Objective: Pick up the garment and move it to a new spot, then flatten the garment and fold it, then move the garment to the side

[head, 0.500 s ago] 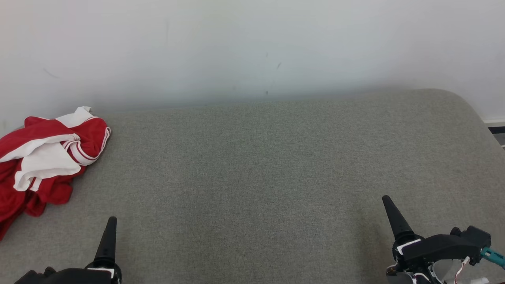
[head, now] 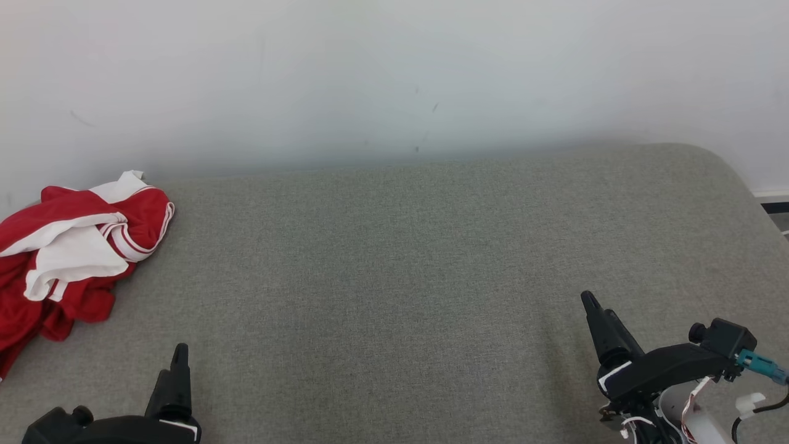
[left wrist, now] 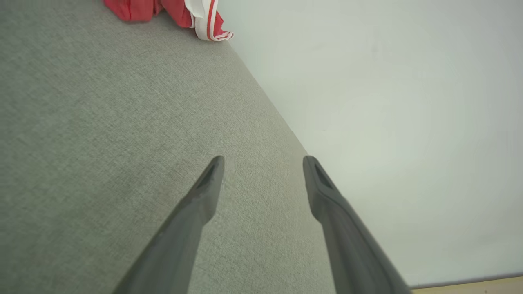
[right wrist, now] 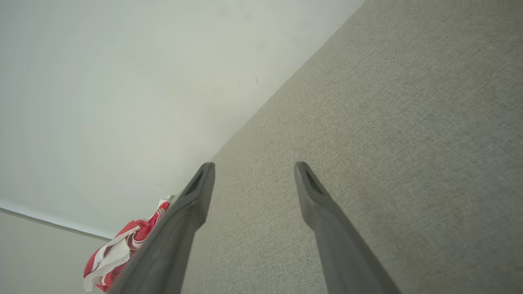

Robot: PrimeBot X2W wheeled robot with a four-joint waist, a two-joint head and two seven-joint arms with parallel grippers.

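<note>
garment (head: 68,246) lies crumpled at the far left of the pad (head: 394,277), up against the wall (head: 394,74), well apart from both grippers. the left gripper (left wrist: 261,158) hovers over bare pad on the near side, with the heap ahead of it and further left. its two fingers (left wrist: 196,212) stand apart with nothing between them. the right gripper (right wrist: 253,164) hangs over the pad's right side, across the pad from the heap, its fingers likewise spread and empty.

the cloth is red, thin and limp, with broad white panels and a white hem (left wrist: 208,24) crossed by red stripes; it sits in soft folds. the pad is grey-green woven fabric with a fine, even grain and a rounded far right corner. the wall is plain, pale and matt, with a few small dark marks. the fingers are long, dark and tapered, each with a slot near the tip.

the head view sees the fingers nearly edge-on, so their gap is hard to read there; each wrist view looks straight along them and makes it plain. the left wrist view catches the striped hem at its top edge. the right wrist view has the heap low at its left, partly behind a finger.
</note>
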